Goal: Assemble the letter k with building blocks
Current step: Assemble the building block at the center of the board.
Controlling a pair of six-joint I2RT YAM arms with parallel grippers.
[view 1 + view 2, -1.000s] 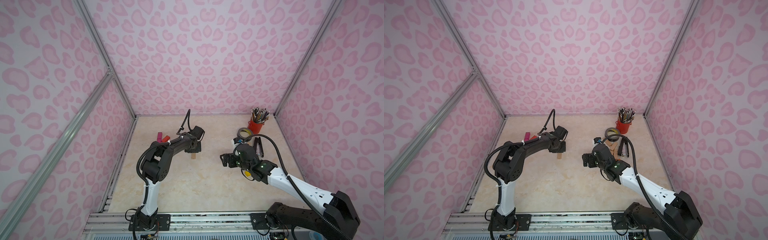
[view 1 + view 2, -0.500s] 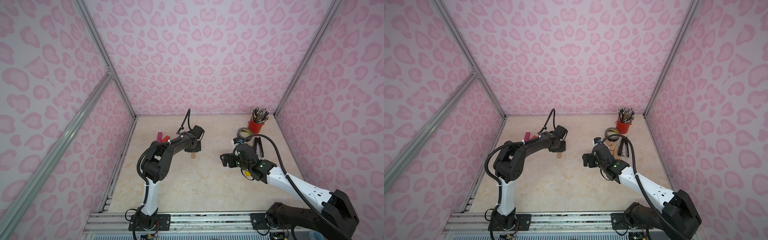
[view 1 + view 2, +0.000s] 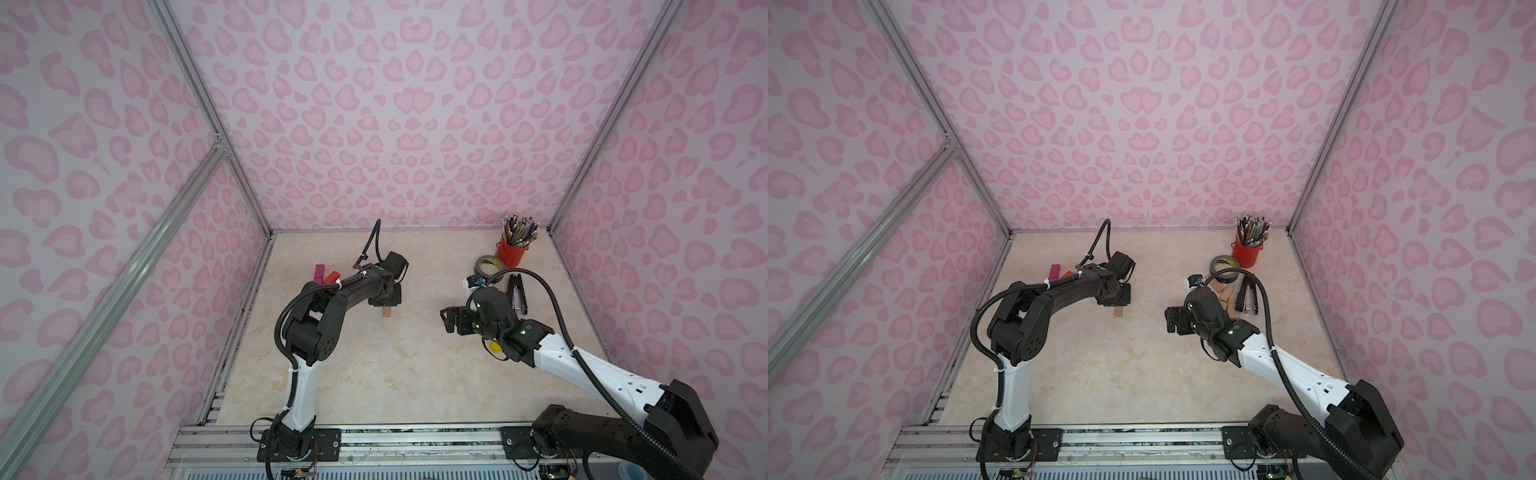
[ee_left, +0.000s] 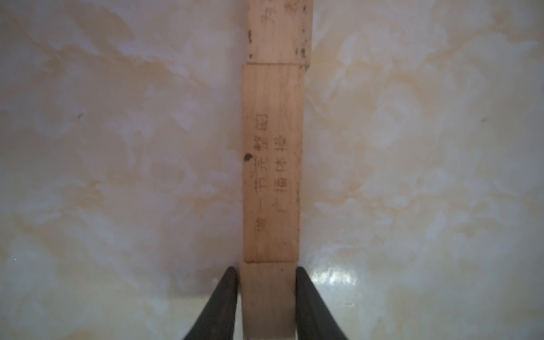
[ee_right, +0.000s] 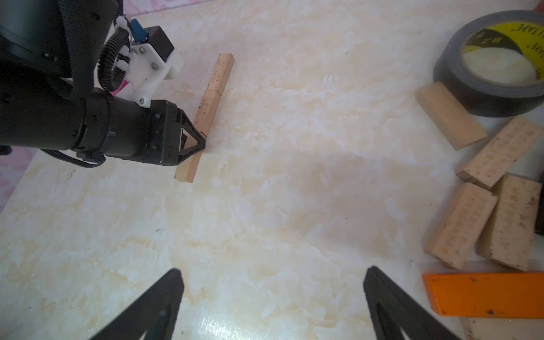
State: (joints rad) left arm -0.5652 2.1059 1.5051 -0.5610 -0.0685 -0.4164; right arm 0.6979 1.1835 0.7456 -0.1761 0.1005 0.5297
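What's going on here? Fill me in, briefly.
The left gripper is down at the table, its jaws flanking the end wooden block of a straight row of three, apparently the K's stem; whether it grips cannot be told. The right gripper hovers open and empty near spare wooden blocks, an orange block and a tape roll.
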